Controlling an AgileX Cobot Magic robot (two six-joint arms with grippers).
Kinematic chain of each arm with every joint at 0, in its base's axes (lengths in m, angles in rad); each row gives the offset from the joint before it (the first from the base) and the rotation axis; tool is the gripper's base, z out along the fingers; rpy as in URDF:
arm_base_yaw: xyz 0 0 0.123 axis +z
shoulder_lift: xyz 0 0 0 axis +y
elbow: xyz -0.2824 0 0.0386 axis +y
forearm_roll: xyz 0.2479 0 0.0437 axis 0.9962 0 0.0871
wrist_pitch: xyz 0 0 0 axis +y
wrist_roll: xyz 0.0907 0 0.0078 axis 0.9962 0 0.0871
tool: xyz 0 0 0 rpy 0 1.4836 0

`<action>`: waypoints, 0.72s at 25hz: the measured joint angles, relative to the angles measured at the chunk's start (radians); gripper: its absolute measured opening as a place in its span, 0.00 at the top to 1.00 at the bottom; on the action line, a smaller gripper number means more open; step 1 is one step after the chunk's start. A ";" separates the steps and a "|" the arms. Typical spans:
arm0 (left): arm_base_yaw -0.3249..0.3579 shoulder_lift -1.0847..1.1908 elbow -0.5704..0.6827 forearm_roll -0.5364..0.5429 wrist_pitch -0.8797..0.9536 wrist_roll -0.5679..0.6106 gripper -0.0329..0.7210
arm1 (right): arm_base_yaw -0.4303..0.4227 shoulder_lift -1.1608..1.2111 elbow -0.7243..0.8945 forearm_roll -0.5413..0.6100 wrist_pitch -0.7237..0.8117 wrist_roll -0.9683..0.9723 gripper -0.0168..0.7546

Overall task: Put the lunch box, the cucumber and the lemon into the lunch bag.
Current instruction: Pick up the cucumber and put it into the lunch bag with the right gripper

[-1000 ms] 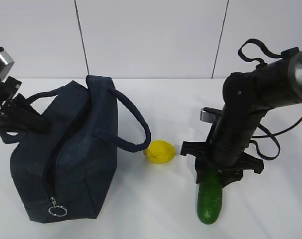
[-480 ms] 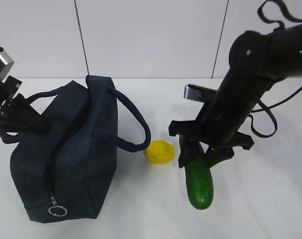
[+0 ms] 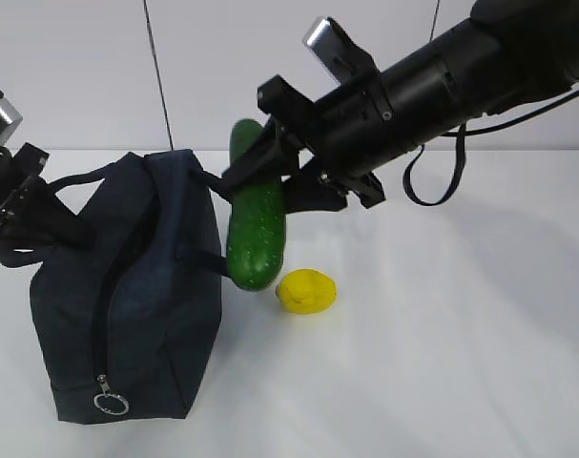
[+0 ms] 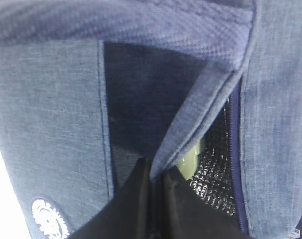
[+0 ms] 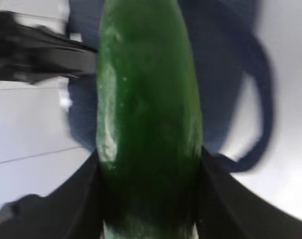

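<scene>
The navy lunch bag [image 3: 127, 286] stands at the left, its zipper open along the top. My left gripper [image 3: 72, 234] is shut on the fabric edge of its opening [image 4: 190, 124]. The left wrist view shows silvery lining [image 4: 216, 164] and a pale green sliver of the lunch box [image 4: 191, 155] inside. My right gripper [image 3: 275, 181] is shut on the dark green cucumber [image 3: 256, 224] and holds it nearly upright in the air, against the bag's right handle. This cucumber [image 5: 148, 99] fills the right wrist view between the black fingers. The yellow lemon [image 3: 306, 291] lies on the table just right of the bag.
The white table [image 3: 442, 363] runs on to the right and front of the lemon. A pale wall stands behind. The zipper's metal ring pull [image 3: 109, 404] hangs at the bag's near end. The right arm [image 3: 461, 67] reaches in from the upper right.
The right arm has lifted the cucumber off the table and swung it up and left to the bag's right handle. The bag's handles have shifted a little. The left gripper keeps its hold.
</scene>
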 joint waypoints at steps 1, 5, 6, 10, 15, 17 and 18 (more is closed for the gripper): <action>0.000 0.000 0.000 0.000 -0.002 -0.002 0.93 | 0.002 0.000 -0.001 0.049 -0.006 -0.034 0.53; 0.000 0.000 0.000 0.000 -0.004 -0.004 0.93 | 0.004 0.002 -0.001 0.203 -0.012 -0.126 0.53; 0.000 0.000 0.000 0.000 -0.004 -0.004 0.93 | 0.006 0.004 -0.001 0.232 -0.012 -0.145 0.53; 0.000 0.000 0.000 -0.007 0.002 -0.004 0.93 | 0.048 0.017 -0.001 0.327 -0.023 -0.234 0.53; 0.000 0.000 0.000 -0.037 0.028 -0.004 0.93 | 0.082 0.060 -0.001 0.359 -0.046 -0.276 0.53; 0.000 0.000 0.000 -0.050 0.038 -0.004 0.93 | 0.083 0.080 -0.001 0.371 -0.052 -0.279 0.53; 0.000 0.000 0.000 -0.056 0.041 -0.004 0.93 | 0.083 0.088 -0.001 0.380 -0.056 -0.285 0.53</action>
